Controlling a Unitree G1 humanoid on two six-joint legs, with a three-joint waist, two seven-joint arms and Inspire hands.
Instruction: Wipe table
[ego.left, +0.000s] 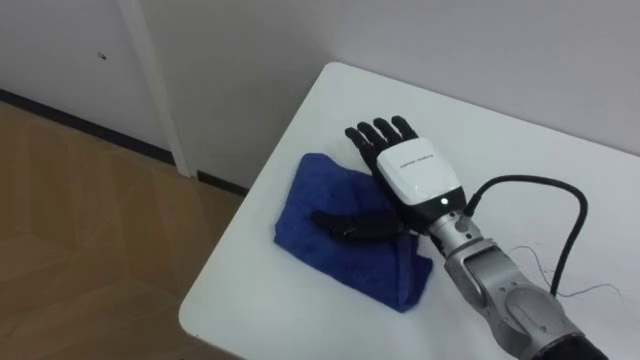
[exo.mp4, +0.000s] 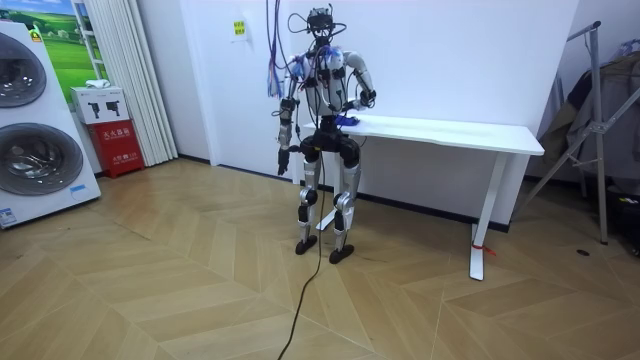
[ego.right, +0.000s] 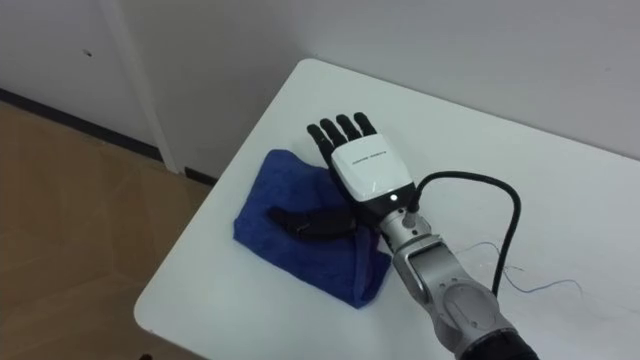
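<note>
**Operator:** If the left eye view is read first, what is the status?

**Technician:** The right hand lies palm-down on the crumpled dark-blue terry cloth. Its fingers are straight and released, and its thumb is laid flat across the fabric. It presses the cloth and does not grasp it. The cloth rests on the white rectangular table, near the corner at the robot's left.

**Operator:** And the room view?

**Technician:** It adds context. The robot stands upright at the end of the table on the room view's left. The left hand hangs beside the hip, well apart from the table, and its state cannot be told at that range. The whole tabletop runs off to the room view's right.

**Operator:** The right eye view?

**Technician:** It gives the same contact. It resolves the flat thumb and the cloth's folded near corner, which the room view is too distant to resolve.

**Operator:** Progress?

**Technician:** Judged early to middle. The cloth sits at one end, and most of the tabletop apparently awaits a pass. No dirt is visible, so the wiped area cannot be confirmed.
</note>
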